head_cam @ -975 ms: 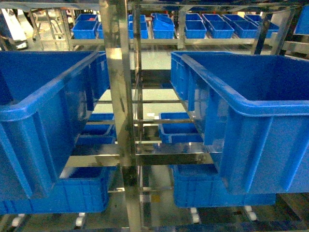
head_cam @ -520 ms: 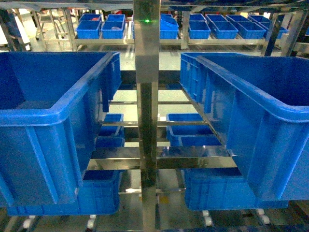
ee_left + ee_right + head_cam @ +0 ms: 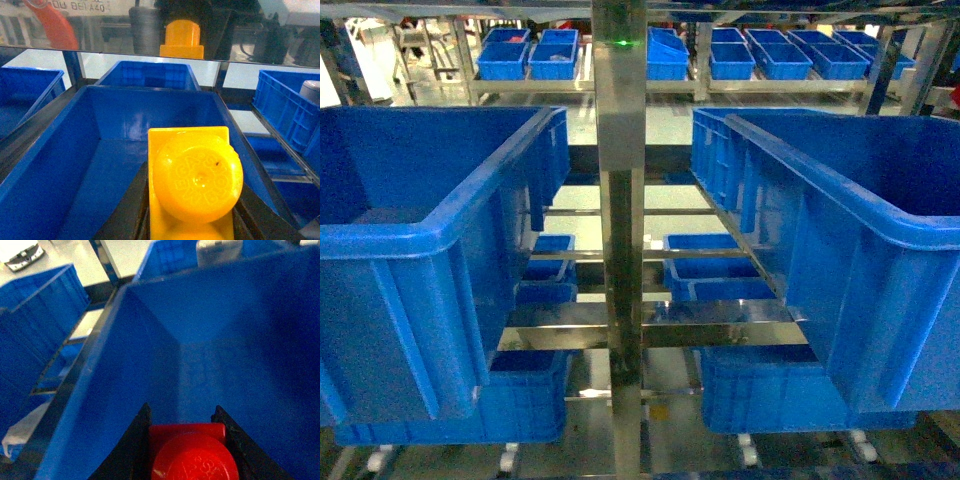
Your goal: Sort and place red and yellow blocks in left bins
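Left gripper (image 3: 190,220) clamped on the yellow block (image 3: 192,185), stud up toward the camera, poised above a blue bin (image 3: 75,165) whose bare floor lies ahead and below. Right gripper (image 3: 182,445) likewise gripping the red block (image 3: 192,455) over another bin (image 3: 235,340). Steel rack (image 3: 620,250) between bins; neither arm visible from the head.

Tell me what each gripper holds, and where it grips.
Left gripper clamps the yellow block by its side faces; right gripper clamps the red block likewise.

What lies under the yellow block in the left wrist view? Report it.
A blue bin, its visible floor bare. The yellow block and the dark jaws holding it cover the near floor.
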